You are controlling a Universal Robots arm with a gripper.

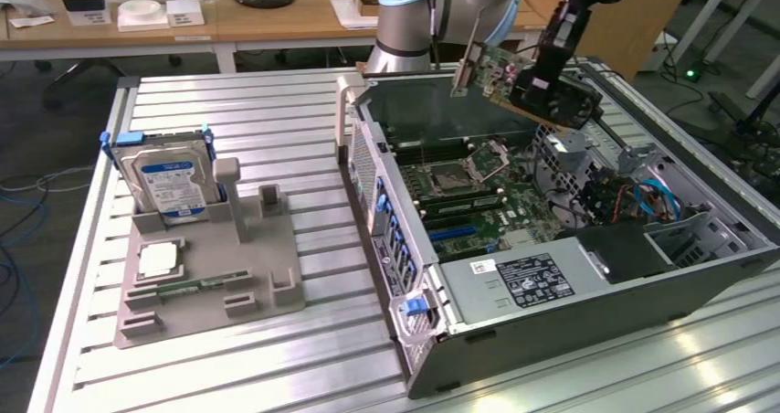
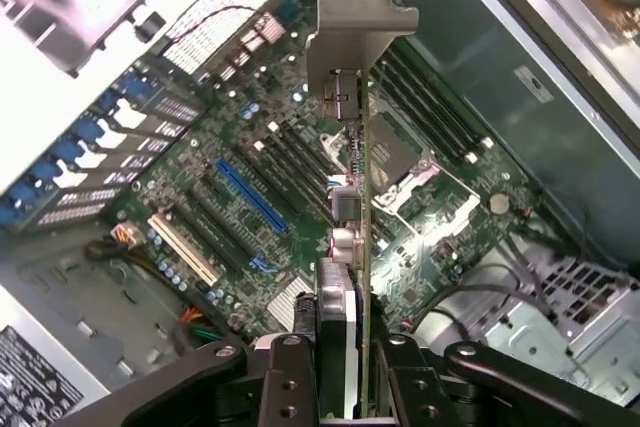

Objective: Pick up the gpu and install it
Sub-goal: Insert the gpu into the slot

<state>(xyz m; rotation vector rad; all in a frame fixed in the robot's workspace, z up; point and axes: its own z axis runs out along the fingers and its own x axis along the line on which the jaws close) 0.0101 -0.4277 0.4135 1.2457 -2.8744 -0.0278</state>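
Note:
My gripper (image 1: 545,77) hangs above the open computer case (image 1: 682,285), shut on the gpu (image 1: 502,70), a green card with a metal bracket, held tilted in the air over the case's far side. In the wrist view the gpu (image 2: 350,197) is seen edge-on between my fingers (image 2: 285,377), its silver bracket pointing away from the camera. Below it lies the motherboard (image 2: 250,197) with a blue slot (image 2: 255,197) and black slots beside it. The card does not touch the board.
A grey fixture (image 1: 207,267) on the slatted table at the exterior view's left holds an upright hard drive (image 1: 171,180) and a small chip. The power supply (image 1: 536,280) sits at the case's near end. Desks stand behind.

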